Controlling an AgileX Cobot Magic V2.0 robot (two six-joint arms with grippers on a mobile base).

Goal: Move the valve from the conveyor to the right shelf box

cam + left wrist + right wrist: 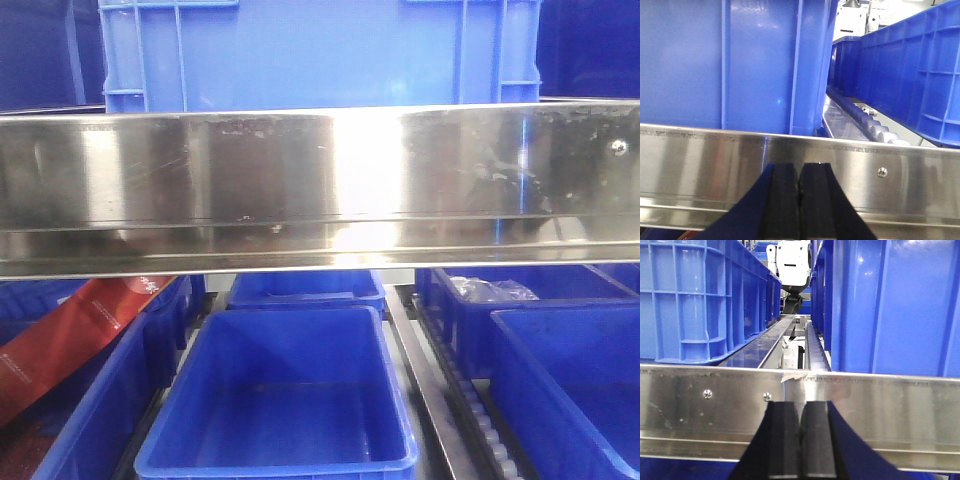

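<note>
Valve: in no view – unlike the conveyor
Left gripper (799, 200): pads pressed together, empty, facing the steel shelf rail (715, 155)
Right gripper (801, 442): likewise closed (nothing held)
Front view only: lower blue bins (275, 455) – one holds a red bag (70, 345)

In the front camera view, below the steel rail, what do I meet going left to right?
Red pouch → left blue bin → empty middle blue bin → roller track → right blue bin.
</note>
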